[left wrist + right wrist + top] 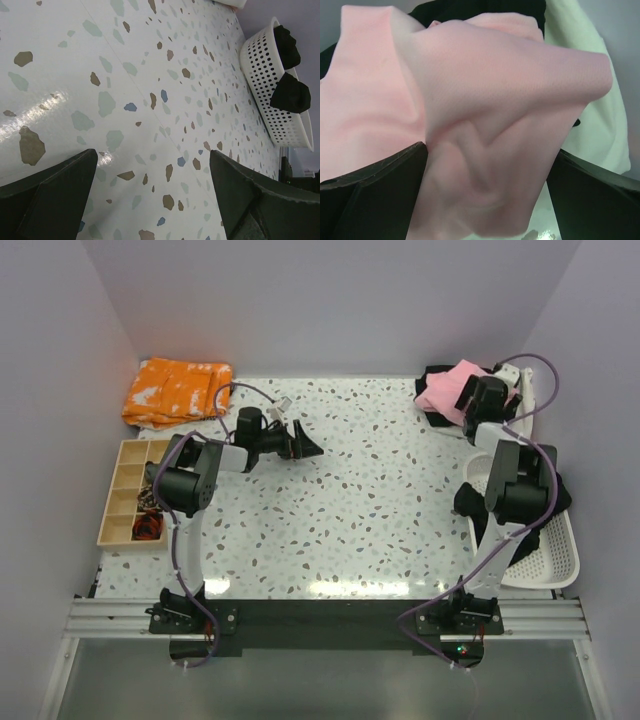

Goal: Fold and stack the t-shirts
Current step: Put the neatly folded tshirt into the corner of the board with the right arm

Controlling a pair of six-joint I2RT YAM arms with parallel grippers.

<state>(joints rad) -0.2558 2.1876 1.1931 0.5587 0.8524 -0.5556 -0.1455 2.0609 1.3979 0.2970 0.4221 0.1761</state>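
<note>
While the right gripper sits nosed into the pile at the upper right of the top view, its jaws stand spread wide. A fold of the pink t-shirt bulges between them, and nothing looks pinched. The pink t-shirt lies crumpled on a black t-shirt, with an off-white t-shirt showing at the right edge of the wrist view. Left gripper is also gaping and empty, hovering over bare table, centre-left in the top view.

Step in hand, as I read it: the pink t-shirt is on the stack but bunched, not flat.
- Lift clear straight up so the fingers don't drag the raised fold.
- Take a hem or shoulder edge rather than the middle ridge, and draw it flat over the black one.
- The cloth is soft and will likely follow any finger that snags it.
- Two arms tensioning opposite edges would probably fold cleaner, but the left one is well apart from the pile.

Edges and room:
- The pile is tight in the upper right corner with the wall just beside it, so there is little space to swing outward.
- Basket with dark garments runs along the right side of the top view, beneath the right arm.
- Open tabletop across the middle.
- Orange cloth upper left and wooden tray at the left edge, both well apart from the work.
</note>
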